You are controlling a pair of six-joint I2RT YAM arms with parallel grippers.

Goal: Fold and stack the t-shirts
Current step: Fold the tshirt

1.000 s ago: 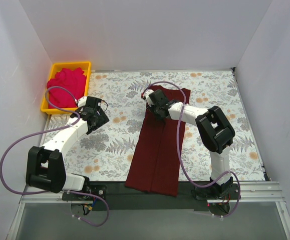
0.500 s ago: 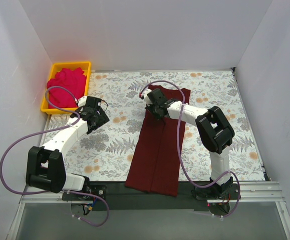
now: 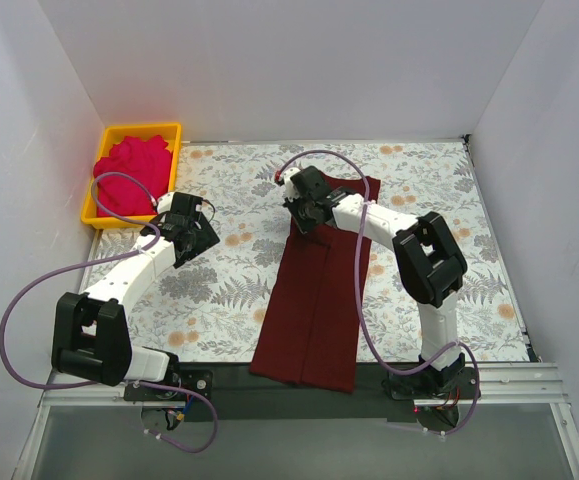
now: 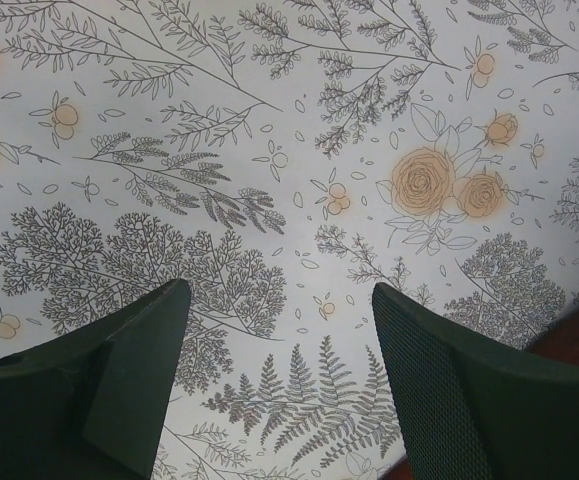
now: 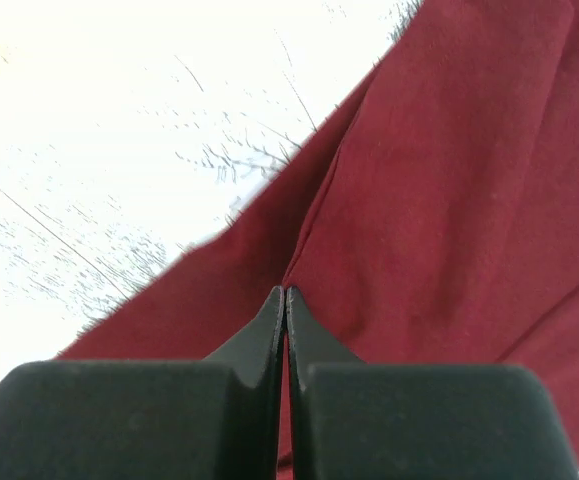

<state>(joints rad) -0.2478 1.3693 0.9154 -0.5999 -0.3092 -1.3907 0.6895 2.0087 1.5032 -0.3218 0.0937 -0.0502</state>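
Maroon t-shirt (image 3: 314, 300) edge in the tightly closed right fingers (image 5: 259, 345); left fingers (image 4: 119, 380) wide apart, empty, over floral table (image 4: 269, 100).

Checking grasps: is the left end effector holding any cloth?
No, the left end effector hangs open over the floral table, gripping nothing.

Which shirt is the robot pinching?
The dark maroon t-shirt, laid long on the table: the right gripper pinches its far end. The pinkish-red t-shirt sits crumpled in the yellow bin.
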